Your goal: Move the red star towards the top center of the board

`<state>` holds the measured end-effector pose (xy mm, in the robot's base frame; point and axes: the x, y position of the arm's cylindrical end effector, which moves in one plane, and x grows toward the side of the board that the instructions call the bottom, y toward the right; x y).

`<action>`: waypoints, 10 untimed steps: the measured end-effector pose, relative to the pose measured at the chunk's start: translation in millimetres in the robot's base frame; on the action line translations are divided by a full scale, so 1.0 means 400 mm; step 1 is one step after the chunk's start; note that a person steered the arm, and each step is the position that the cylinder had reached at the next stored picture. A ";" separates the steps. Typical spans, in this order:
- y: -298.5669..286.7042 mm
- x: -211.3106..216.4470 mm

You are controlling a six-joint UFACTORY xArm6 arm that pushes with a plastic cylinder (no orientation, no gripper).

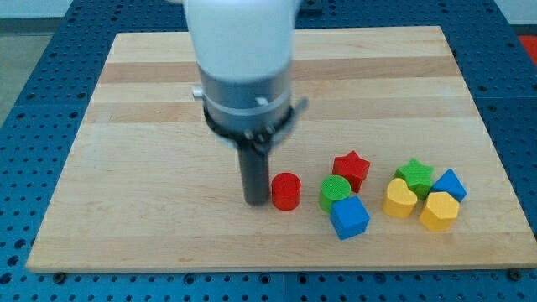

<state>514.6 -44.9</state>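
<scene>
The red star [351, 168] lies right of the board's middle, toward the view's bottom. My tip [256, 201] rests on the board just left of a red cylinder [286, 191], close to it or touching it. The star is about a hundred pixels to the right of my tip and slightly above it. A green cylinder [335, 192] sits just below-left of the star, and a blue cube [349, 217] lies below that. The arm's pale body [241, 50] hides part of the board's upper middle.
To the right of the star is a cluster: a green star [414, 174], a blue block [450, 184], a yellow heart [400, 199] and a yellow hexagon [440, 210]. The wooden board [151, 168] ends near the view's bottom.
</scene>
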 end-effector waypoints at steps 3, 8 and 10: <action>-0.085 -0.207; 0.860 -0.061; 0.829 0.184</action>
<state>588.4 286.5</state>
